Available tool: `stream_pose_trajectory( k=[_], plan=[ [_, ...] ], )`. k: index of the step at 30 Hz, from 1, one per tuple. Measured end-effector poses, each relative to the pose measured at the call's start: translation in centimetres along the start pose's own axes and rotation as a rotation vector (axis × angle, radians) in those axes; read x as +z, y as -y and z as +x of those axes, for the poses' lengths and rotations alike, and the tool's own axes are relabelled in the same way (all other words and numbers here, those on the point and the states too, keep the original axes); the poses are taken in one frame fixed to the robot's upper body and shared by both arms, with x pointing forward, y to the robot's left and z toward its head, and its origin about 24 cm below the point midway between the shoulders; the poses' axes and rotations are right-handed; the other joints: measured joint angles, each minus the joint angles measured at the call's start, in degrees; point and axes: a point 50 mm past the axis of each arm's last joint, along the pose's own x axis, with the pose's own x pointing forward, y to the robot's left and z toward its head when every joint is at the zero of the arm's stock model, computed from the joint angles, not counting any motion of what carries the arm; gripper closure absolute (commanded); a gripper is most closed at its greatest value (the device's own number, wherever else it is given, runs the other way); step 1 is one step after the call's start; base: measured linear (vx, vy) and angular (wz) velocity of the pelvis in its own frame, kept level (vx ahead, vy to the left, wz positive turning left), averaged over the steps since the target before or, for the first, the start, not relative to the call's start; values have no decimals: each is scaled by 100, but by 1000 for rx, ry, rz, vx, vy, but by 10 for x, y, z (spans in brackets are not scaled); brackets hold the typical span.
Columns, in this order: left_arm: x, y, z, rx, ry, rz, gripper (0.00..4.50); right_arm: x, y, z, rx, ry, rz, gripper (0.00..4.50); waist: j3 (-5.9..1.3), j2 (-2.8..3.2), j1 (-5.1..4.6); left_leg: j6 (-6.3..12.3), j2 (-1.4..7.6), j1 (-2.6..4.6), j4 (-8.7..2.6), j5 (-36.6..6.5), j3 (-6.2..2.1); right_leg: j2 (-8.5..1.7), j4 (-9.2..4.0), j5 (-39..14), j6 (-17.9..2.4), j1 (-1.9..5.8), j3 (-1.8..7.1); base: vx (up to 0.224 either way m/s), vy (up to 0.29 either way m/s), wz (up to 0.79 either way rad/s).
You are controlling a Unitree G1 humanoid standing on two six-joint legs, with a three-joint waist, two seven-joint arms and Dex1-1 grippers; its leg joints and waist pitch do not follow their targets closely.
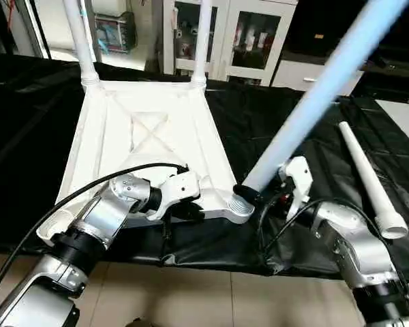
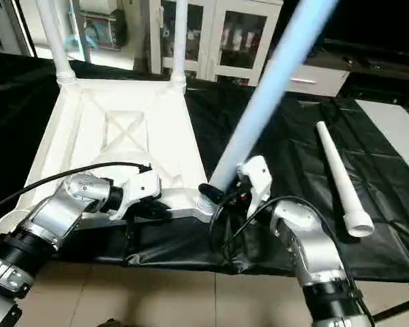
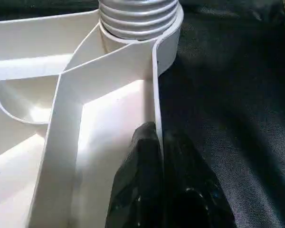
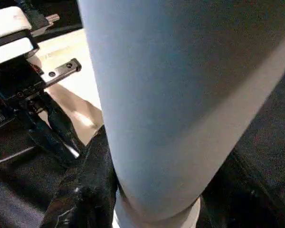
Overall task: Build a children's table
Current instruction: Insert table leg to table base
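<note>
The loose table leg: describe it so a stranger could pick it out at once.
Start at the upturned white tabletop on the black cloth. To its right, past the tilted leg gripped by the right hand, one white tapered leg lies flat on the cloth. Unlike the other three, it touches neither a socket nor a hand.

Smooth, faintly glossy white plastic tabletop [image 1: 150, 136] with ribbed underside sits on wrinkled black sheeting with a dull sheen [image 1: 307, 129], silver metal forearms [image 1: 99, 218] gleaming.
</note>
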Motion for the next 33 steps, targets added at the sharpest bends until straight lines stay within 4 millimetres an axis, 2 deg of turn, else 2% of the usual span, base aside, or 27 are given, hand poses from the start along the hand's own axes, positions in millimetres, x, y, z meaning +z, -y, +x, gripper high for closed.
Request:
stream_pose_trajectory(
  k=[5,10,14,17,19,21,22,23,25,26,27,28,29,30,31,32,33],
  plan=[
    [-1,0,0,3,-4,-7,450,0,0,2,6,-23,2,261,-5,-8,-71,2,-6,2,-6,-1,0,0,-61,0,0,10,2,0,0,0],
    [-1,1,0,1,-5,-13,450,0,0,2,5,-25,6,261,-11,1,-88,3,-8,6,-25,-1,1,0,-100,0,-1,47,0,0,0,0],
    [-2,1,0,4,-7,-24,450,-1,0,5,-15,-19,23,261,-13,0,-95,3,-8,26,-33,-2,0,0,-100,0,-1,58,-2,0,0,0],
    [-2,0,5,45,-3,-73,450,1,4,19,-114,13,74,261,-4,11,-155,2,-8,78,-40,-2,-7,0,-118,-2,-1,64,-23,0,0,0],
    [-1,-3,8,88,-2,-114,450,3,8,28,-185,18,90,262,17,47,-252,1,3,87,-42,-4,-50,-16,-196,-3,-1,103,-129,-51,15,-10],
    [4,-7,16,148,0,-156,450,7,14,38,-286,19,86,262,66,131,-321,0,5,75,-63,-4,-173,-28,-327,-31,-12,194,-286,-52,34,-15],
    [7,-10,20,180,-11,-171,450,7,16,44,-345,8,79,262,82,141,-343,0,5,79,-85,-4,-183,-31,-326,-74,-41,194,-313,-73,27,-14],
    [13,-13,28,217,-12,-180,450,11,20,49,-411,0,62,262,107,143,-366,0,4,81,-113,-4,-172,-33,-310,-100,-80,192,-315,-73,27,-14],
    [21,-17,40,274,-18,-210,450,13,27,53,-512,-2,60,262,141,107,-369,-1,5,115,-184,-5,-88,-53,-291,-117,-106,165,-300,-44,-33,12],
    [27,-19,47,317,-19,-231,450,16,31,56,-571,-2,58,262,161,93,-365,8,-8,138,-220,-21,-46,-97,-330,-117,-102,125,-365,-23,-51,18],
    [30,-21,50,336,-21,-244,450,17,33,58,-600,-3,57,262,171,104,-357,-16,-3,136,-179,-56,-33,-138,-361,-116,-101,130,-459,-55,-31,3],
    [35,-22,56,365,-22,-262,450,17,35,61,-651,-12,61,262,214,167,-355,13,34,129,-162,-140,-70,-224,-489,-114,-97,200,-764,-31,16,-23],
    [39,-22,59,380,-19,-271,450,21,37,63,-680,-6,55,262,245,275,-356,24,134,80,-160,-149,-154,-218,-541,-192,-44,328,-964,-52,35,-26],
    [49,-22,68,400,-11,-284,450,23,42,61,-749,12,56,262,276,266,-224,13,170,-11,-110,-145,-129,-226,86,-461,-113,299,-856,0,36,-21],
    [54,-22,72,418,-12,-285,450,24,44,61,-792,21,63,262,234,122,-145,-7,153,-1,-112,-130,26,-236,322,-519,-163,344,-603,54,-94,-2],
    [58,-25,72,452,-3,-288,450,28,45,65,-828,29,68,262,217,4,-86,-16,98,-7,-118,-129,90,-208,456,-600,5,254,-356,75,-113,0],
    [59,-26,73,462,0,-294,450,30,45,67,-847,33,69,262,196,2,-25,-7,22,-5,-132,-155,69,-214,443,-604,3,190,-311,70,-141,-14]
  ],
)
